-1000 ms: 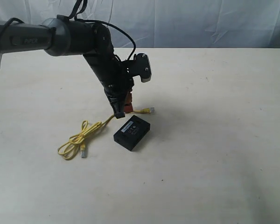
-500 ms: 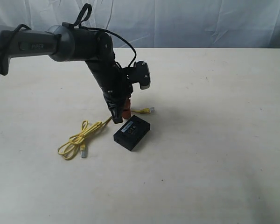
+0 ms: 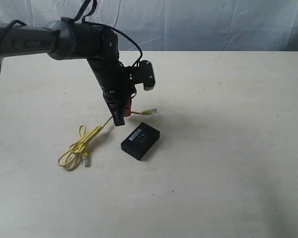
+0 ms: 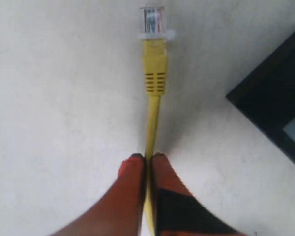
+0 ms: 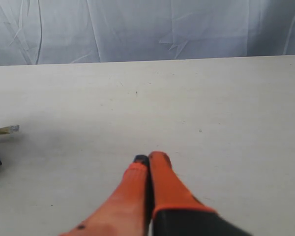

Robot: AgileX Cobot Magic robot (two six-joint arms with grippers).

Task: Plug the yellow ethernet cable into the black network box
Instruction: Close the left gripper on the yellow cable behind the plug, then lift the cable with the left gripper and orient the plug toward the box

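left gripper [image 4: 146, 157] clamped on yellow ethernet cable [image 4: 155, 81] behind its plug [image 4: 152, 22] | coil [image 3: 75, 151] trailed toward left edge of table [image 3: 228, 148] | black network box [image 3: 140, 141] lay mid-table, near plug, unconnected | right gripper [image 5: 148, 158] pinched together, empty

We see a table [image 3: 228, 148] with everything on its left half. The network box [image 3: 140, 141] lies flat near the middle. The ethernet cable [image 3: 81, 144] lies coiled on the table to the left of the box, apart from it. From the coil one strand runs right and farther away to the left gripper [image 4: 147, 158], which pinches it just behind and left of the box. The cable's plug [image 3: 151, 111] sticks out to the gripper's right, behind the box, not touching it.
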